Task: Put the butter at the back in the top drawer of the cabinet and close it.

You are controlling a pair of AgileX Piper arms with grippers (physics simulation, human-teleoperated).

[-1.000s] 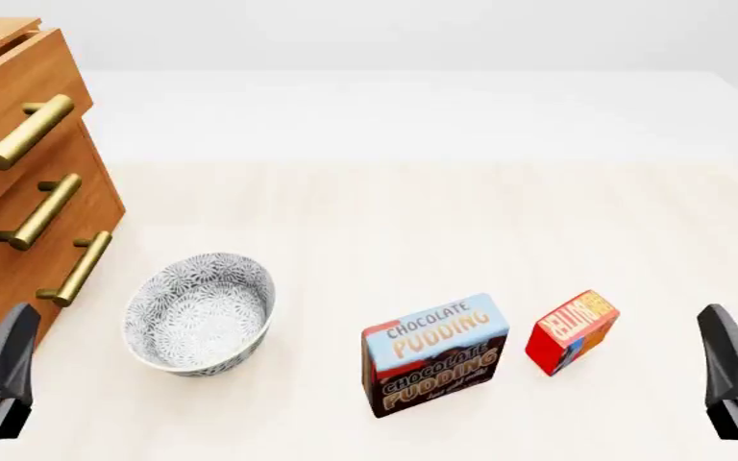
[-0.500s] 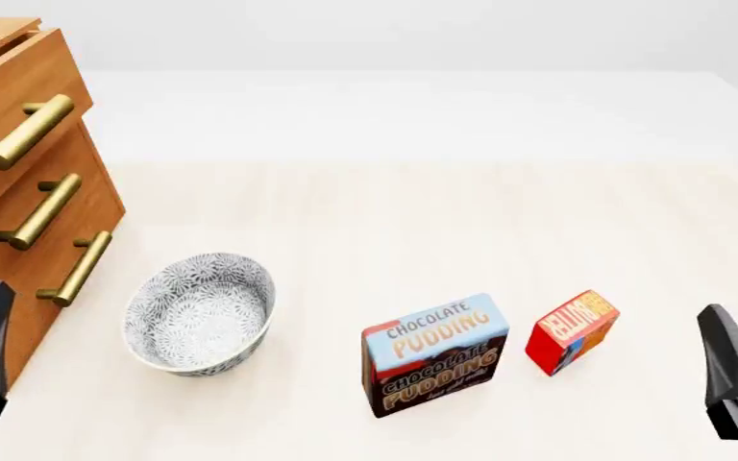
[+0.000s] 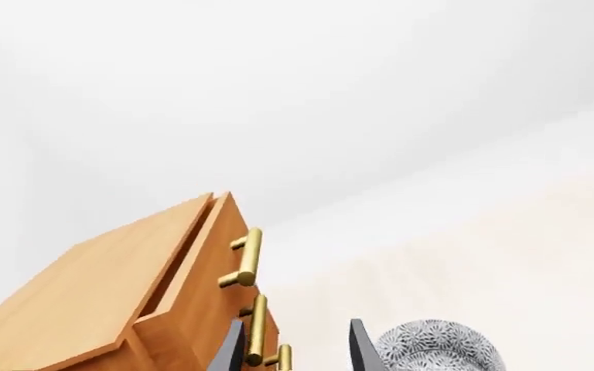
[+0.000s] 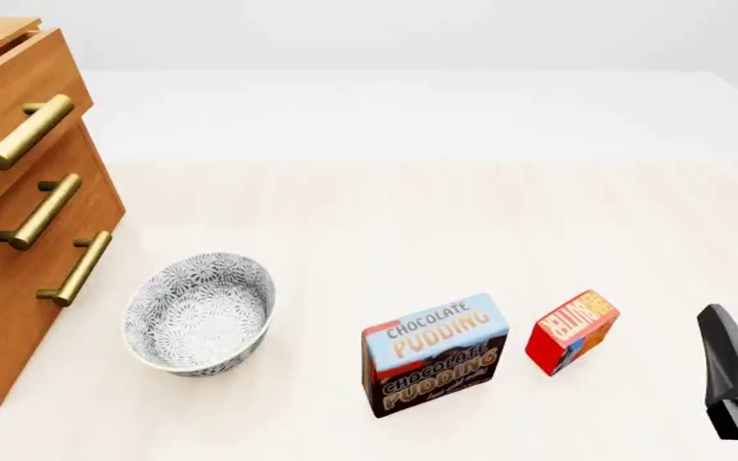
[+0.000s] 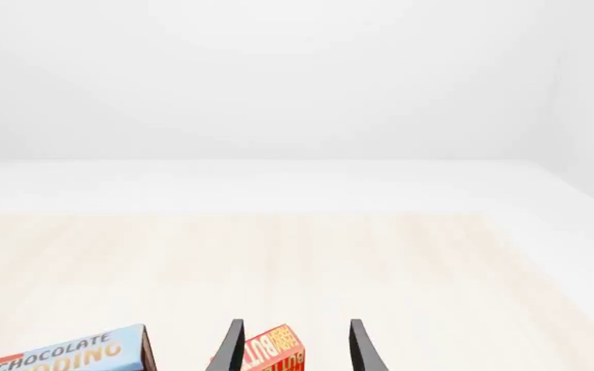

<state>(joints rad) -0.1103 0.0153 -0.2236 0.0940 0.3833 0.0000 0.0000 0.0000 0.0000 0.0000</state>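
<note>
Left gripper [image 3: 291, 352] at the desk's [image 4: 472, 221] left edge, fingers [image 3: 360, 349] released, nothing between them. Ahead of them: cabinet [image 4: 11, 206], top drawer [image 4: 16, 106] pulled out slightly, brass handle [image 4: 20, 133] free. Patterned bowl [image 4: 200, 312] just right of those fingers. Chocolate pudding box [image 4: 434, 353] next, upright. Butter [image 4: 572, 331] stands beside it, to the left of the right gripper [image 5: 295, 348], apart from its released fingers [image 5: 362, 349].
</note>
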